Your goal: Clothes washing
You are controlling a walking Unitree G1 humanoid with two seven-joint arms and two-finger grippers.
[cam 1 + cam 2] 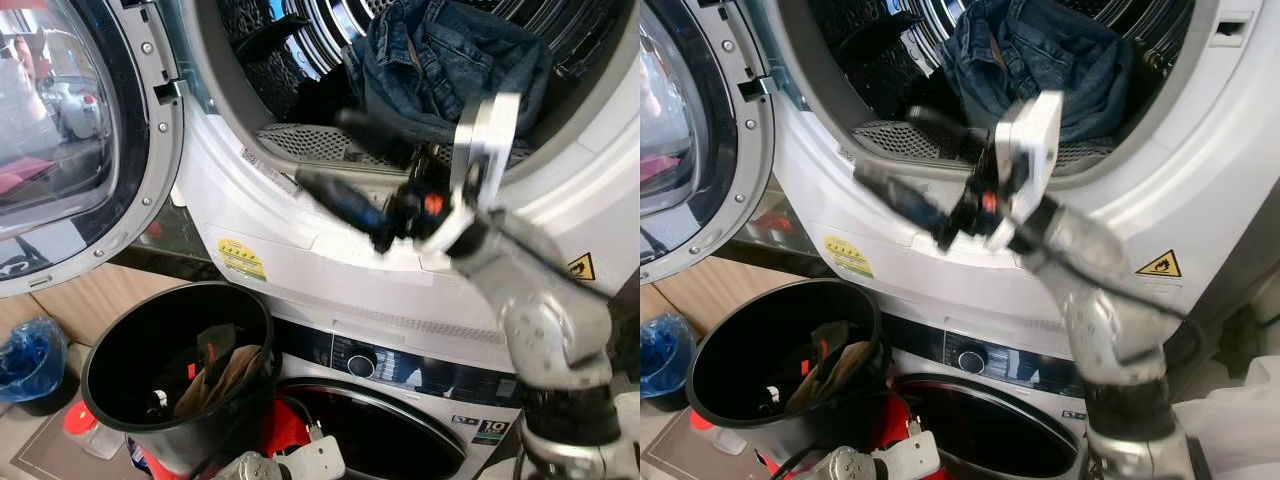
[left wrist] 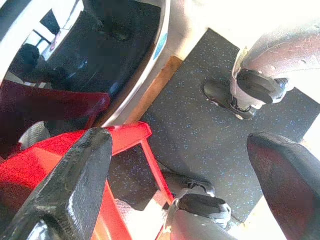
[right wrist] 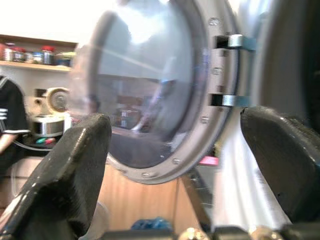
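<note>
right arm was raised across the dryer opening, right gripper (image 1: pixel 340 160) fingers apart, empty, near the jeans (image 1: pixel 440 70). left gripper (image 2: pixel 180 175) hung low, fingers apart.

A home laundry corner is indicated. Two stacked front-load machines are seen: upper drum (image 1: pixel 330 40) w/ its round door (image 1: pixel 70 140) swung open at upper left, denim garment (image 1: pixel 450 65) inside; a second unit w/ dial (image 1: pixel 361 362) and display below, bottom centre. A black bin (image 1: pixel 180 370) w/ clothes is placed at lower left. A shelf w/ jars (image 3: pixel 35 54) and small appliances is made out at upper left of the right wrist view, suggesting a household utility/kitchen area.
</note>
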